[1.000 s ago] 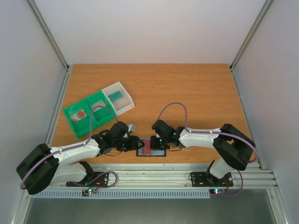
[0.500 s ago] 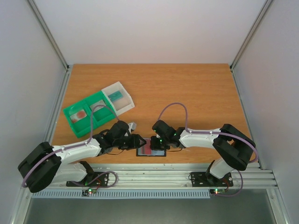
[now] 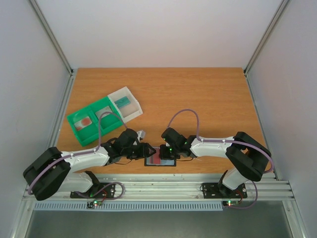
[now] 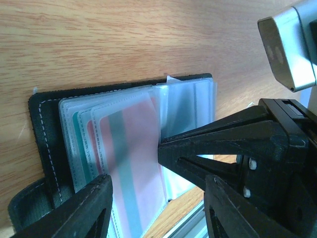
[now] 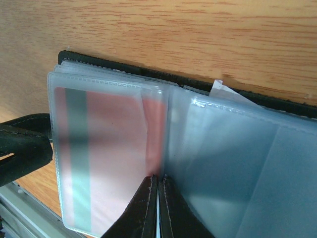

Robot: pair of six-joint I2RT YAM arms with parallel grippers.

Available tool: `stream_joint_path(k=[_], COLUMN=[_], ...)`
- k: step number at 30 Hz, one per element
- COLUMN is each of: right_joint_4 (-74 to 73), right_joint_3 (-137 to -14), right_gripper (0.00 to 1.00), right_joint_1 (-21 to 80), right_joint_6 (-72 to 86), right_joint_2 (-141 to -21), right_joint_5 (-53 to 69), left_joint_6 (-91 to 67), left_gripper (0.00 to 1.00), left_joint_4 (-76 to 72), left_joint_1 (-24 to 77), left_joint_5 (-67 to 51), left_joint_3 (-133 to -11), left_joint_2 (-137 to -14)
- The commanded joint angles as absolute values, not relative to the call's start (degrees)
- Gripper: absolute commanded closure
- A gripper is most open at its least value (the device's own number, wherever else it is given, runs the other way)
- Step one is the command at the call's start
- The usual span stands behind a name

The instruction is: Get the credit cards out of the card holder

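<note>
Card holder [image 3: 160,156] is laid open at the worktop's [image 3: 198,94] near edge, pink card [image 5: 114,148] seen in its top sleeve. R jaws are pressed together on the centre fold. L jaws are held spread opp., their way not blocked by R jaws. Tray [image 3: 79,130] is set well apart.

Parted left tool [image 4: 158,182], pinched-closed right tool [image 5: 157,182]

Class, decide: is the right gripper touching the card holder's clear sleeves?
Touching. The right wrist view shows the shut right gripper with its tips pressed on the card holder sleeves at the fold. The left wrist view agrees.
</note>
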State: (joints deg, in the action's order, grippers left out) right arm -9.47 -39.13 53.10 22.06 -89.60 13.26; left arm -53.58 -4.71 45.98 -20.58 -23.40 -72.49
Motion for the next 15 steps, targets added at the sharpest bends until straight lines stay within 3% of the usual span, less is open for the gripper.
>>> stream_joint_path(k=[1,15], right_joint_4=[-12.74,-12.92], right_joint_3=[-37.69,-37.66], right_gripper=[0.96,0.96], right_joint_1=[53.6,53.59], right_joint_6=[22.49,22.67], right_joint_2=[-90.3,-90.18], right_joint_5=[10.83,10.46], left_joint_6=[-53.45,-53.99], left_gripper=[0.48,0.47], left_joint_4=[-8.63,-10.09], left_joint_1=[45.88,45.92], left_joint_5=[-19.86,-20.46], left_joint_3=[-22.59,-23.03], left_joint_2=[-73.21,-75.37])
